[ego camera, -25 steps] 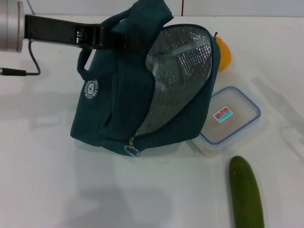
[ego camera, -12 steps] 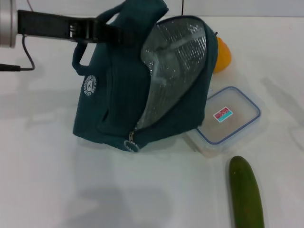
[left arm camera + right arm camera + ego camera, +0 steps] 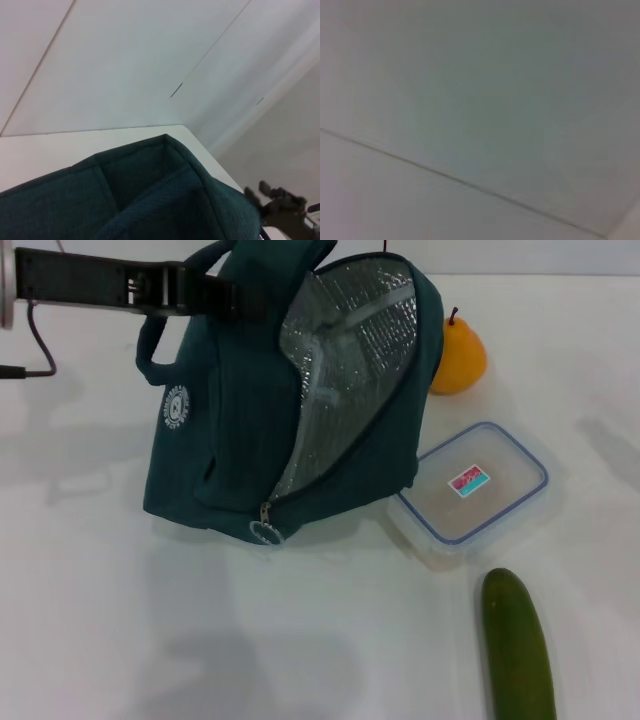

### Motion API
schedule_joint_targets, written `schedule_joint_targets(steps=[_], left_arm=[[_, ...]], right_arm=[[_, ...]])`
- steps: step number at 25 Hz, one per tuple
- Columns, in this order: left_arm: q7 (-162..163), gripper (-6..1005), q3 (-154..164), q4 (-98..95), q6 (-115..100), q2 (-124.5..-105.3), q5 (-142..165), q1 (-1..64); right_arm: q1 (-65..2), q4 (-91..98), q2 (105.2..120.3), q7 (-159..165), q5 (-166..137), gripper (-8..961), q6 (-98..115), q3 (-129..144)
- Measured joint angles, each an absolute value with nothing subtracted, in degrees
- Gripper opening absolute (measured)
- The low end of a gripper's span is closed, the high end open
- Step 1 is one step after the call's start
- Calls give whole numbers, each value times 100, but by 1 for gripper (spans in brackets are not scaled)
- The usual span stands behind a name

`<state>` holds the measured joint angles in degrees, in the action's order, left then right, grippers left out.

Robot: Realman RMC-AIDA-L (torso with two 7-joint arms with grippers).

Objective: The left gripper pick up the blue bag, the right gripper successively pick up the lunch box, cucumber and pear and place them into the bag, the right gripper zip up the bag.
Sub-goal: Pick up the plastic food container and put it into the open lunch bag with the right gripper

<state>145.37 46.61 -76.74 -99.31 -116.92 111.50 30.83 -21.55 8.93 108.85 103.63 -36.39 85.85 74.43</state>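
My left gripper reaches in from the upper left and is shut on the fabric near the top of the blue bag, holding it upright on the table. The bag's mouth gapes toward the right and shows its silver lining. A zipper pull hangs at the lower front. In the left wrist view the bag's fabric fills the bottom. The clear lunch box lies just right of the bag. Behind it stands the orange pear. The cucumber lies at the front right. A dark gripper-like part shows far off.
The white table stretches out in front and to the left of the bag. A black cable loops down from my left arm at the far left. The right wrist view shows only a pale surface with a seam.
The bag has swung left and stands more upright in my left gripper. It has come off the lunch box's corner, and the pear now shows fully.
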Motion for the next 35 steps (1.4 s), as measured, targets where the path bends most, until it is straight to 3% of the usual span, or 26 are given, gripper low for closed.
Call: schedule_joint_targets(steps=[4,9,20,25,35], left_arm=[[14537,66,4603,-7674,-9931,-11689,11145,3120],[14537,66,4596,-7683,-9931,-11680,11144,3138],[14529,66,4596,-7735,-9932,-11672,11144,3150],[14529,66,4596,-7734,-9932,-11671,11144,3155],[14542,66,4596,-7735,-9932,-11671,11144,3156]], right_arm=[[-2289,945,10853,10300,-4238,329,8190,7445],[-2577,902,10927,10311,-4810,538,7803,7444],[-2837,892,11112,10443,-5273,767,7283,7506],[-2893,893,11225,10501,-5492,856,7115,7515],[-3000,897,11315,10546,-5602,851,6998,7583]])
